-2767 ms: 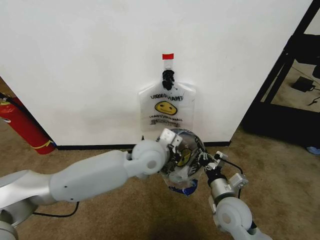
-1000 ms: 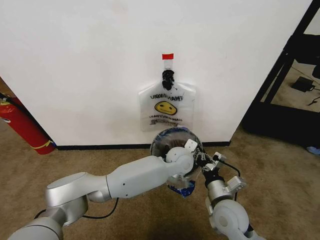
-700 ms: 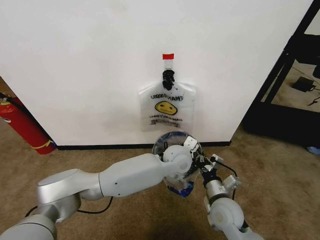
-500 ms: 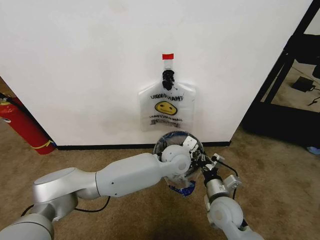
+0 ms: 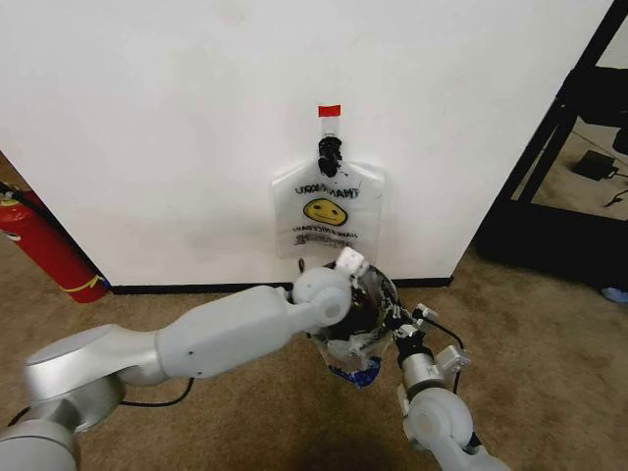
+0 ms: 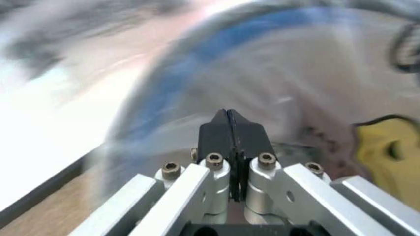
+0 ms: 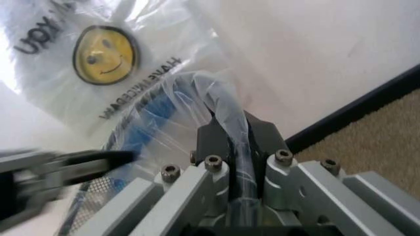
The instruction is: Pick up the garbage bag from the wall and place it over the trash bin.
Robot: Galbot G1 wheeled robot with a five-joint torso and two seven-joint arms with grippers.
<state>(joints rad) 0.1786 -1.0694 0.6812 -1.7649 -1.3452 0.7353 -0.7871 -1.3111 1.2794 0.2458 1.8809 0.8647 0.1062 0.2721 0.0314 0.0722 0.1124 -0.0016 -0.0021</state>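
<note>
Bag (image 5: 351, 345): thin clear plastic with blue tape, draped over the bin; lower part hanging down the bin's near side with a blue patch at the bottom; yellow smiley visible in the left wrist view (image 6: 387, 147).
Bin (image 5: 378, 294): black mesh, on the carpet just in front of the wall's baseboard, below the hanging bag; partly hidden behind the left arm.
Left gripper (image 6: 229, 129): at the bin's rim, on the wall side; black fingers pressed together, nothing seen between the tips; blurred plastic and a blue tape band close in front of them.
Left arm (image 5: 226, 329): stretched from the lower left across the carpet to the bin's top.
Right gripper (image 7: 237, 133): at the bin's right rim; fingers pinching a fold of the bag's plastic, film running down between them.
Right arm (image 5: 432, 417): rising from the lower edge of the head view, right of the bin, wrist pointing at the rim.
Second bag (image 5: 328, 211): smiley bag with mirrored print, hanging flat on the wall from the hook, directly above the bin.
Hook (image 5: 328, 155): black, on the wall, under a strip of red tape (image 5: 329, 110).
Wall (image 5: 177, 128): plain white, black baseboard along the floor.
Extinguisher (image 5: 44, 245): red, leaning at the wall's left end, well apart from the bin.
Carpet (image 5: 245, 402): brown, under arms and bin.
Rack (image 5: 569, 147): black frame at the right edge, beyond the wall's corner.
</note>
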